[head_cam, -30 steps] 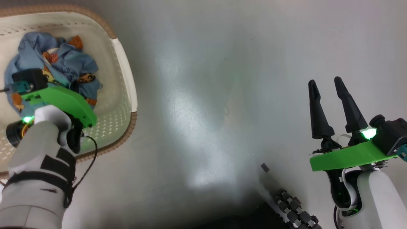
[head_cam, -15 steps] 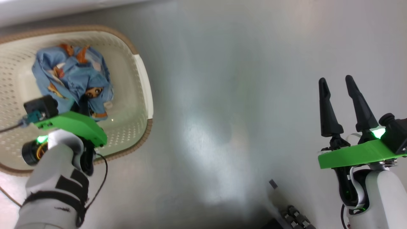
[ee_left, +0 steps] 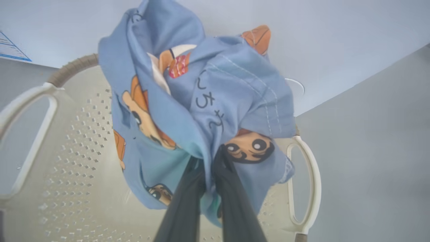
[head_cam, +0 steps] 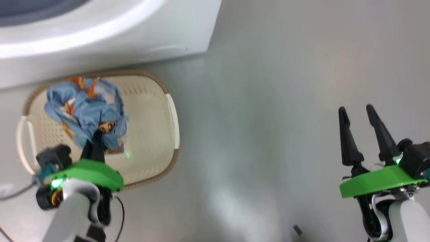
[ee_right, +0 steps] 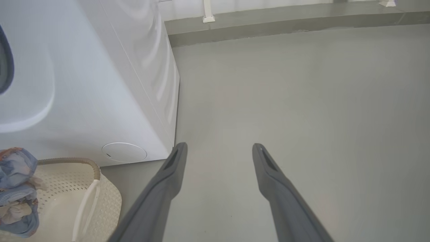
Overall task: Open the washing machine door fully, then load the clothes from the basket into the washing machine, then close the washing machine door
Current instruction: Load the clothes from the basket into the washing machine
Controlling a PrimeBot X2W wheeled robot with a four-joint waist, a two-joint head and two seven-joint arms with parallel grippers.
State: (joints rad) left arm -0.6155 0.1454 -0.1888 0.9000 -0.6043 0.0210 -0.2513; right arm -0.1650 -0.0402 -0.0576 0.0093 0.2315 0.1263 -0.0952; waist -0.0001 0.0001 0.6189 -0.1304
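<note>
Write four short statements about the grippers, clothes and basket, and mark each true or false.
1. The left gripper is shut on the clothes. True.
2. The right gripper holds a garment. False: it is open and holds nothing, above the floor.
3. The basket stands on the floor in front of the washing machine. True.
4. The clothes are inside the washing machine. False: the bundle is over the basket, pinched by the left gripper.
</note>
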